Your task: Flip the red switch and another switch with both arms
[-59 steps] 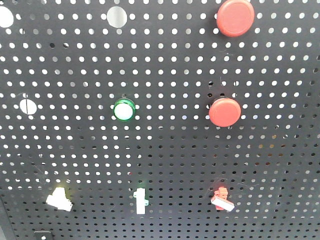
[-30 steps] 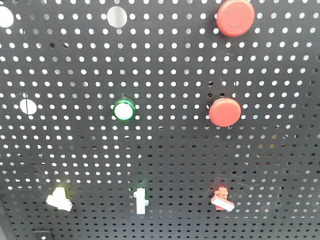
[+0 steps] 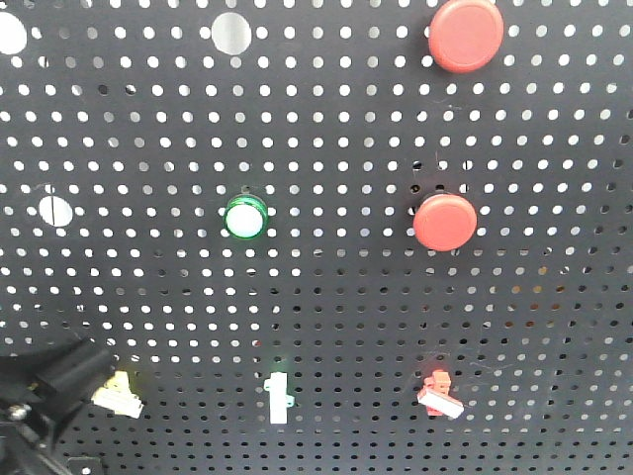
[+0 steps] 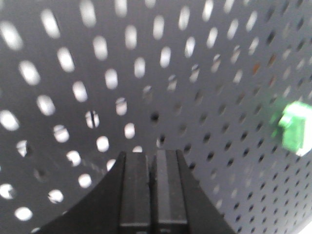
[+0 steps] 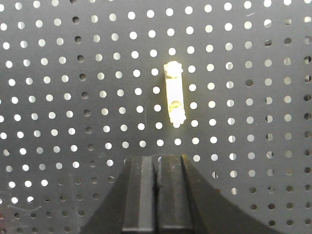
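Observation:
The red switch (image 3: 436,394) is a small red toggle with a white-tipped lever, low on the right of the black pegboard (image 3: 336,317). A white switch (image 3: 278,398) sits at the bottom centre and a pale yellowish switch (image 3: 121,392) at the lower left. My left gripper (image 3: 81,364) reaches up from the bottom-left corner, its tip right beside the pale switch. In the left wrist view the left gripper (image 4: 153,158) is shut, close to the board. The right gripper (image 5: 157,160) is shut too, just below a pale upright switch (image 5: 174,100). The right arm is out of the front view.
Two large round red push buttons (image 3: 466,35) (image 3: 444,221) sit on the right of the board. A green-ringed button (image 3: 245,218) is at the centre. A green block (image 4: 295,127) shows at the right edge of the left wrist view.
My left arm has moved into the front view from the bottom-left corner and now partly covers the pale lower-left switch. The switches look unmoved.

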